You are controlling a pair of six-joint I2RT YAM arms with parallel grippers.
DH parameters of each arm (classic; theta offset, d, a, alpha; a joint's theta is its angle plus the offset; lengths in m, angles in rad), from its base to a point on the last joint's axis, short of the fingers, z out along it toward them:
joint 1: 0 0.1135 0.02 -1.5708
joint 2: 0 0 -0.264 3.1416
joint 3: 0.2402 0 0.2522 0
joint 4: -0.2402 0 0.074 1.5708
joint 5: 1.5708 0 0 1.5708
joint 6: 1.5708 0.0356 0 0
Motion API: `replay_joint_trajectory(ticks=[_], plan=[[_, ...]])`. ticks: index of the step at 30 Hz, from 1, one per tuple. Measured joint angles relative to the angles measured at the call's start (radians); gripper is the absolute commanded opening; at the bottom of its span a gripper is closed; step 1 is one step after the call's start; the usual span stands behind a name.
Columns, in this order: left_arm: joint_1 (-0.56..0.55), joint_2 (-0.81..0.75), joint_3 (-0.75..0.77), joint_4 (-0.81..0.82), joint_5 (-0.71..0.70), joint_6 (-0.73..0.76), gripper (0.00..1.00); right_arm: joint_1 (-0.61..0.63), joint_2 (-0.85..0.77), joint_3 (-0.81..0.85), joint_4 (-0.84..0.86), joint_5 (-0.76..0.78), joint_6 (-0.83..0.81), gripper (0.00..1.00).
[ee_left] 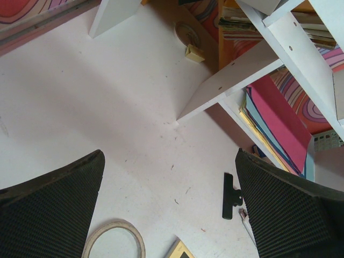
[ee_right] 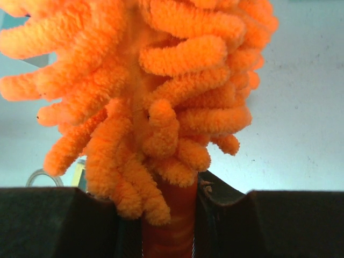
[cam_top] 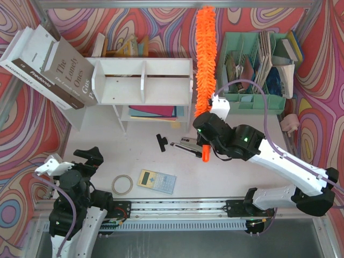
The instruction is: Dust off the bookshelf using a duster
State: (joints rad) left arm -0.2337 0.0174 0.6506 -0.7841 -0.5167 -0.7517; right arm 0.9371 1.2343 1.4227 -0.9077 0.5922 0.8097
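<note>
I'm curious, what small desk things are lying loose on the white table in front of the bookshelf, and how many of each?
Tape roll: 1
Calculator: 1
Stapler: 1
Black clip: 1
Utility knife: 1
Total: 5
Not counted: the orange duster, which is held in the right gripper.

My right gripper (cam_top: pixel 204 135) hides most of the duster (cam_top: pixel 205 59) handle; tape roll (ee_left: pixel 115 226) cut off at 6 o'clock, left wrist view.
</note>
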Motion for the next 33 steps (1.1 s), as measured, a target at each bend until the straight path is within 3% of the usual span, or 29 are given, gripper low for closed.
replay_joint_trajectory(ticks=[12,33], plan=[[0.000,0.000,0.000,0.000,0.000,0.000,0.99,-0.036,-0.033,-0.211,0.026,-0.113,0.061,0.00],[0.000,0.003,0.000,0.000,0.001,0.000,0.99,-0.041,0.032,-0.508,0.253,-0.297,0.093,0.00]])
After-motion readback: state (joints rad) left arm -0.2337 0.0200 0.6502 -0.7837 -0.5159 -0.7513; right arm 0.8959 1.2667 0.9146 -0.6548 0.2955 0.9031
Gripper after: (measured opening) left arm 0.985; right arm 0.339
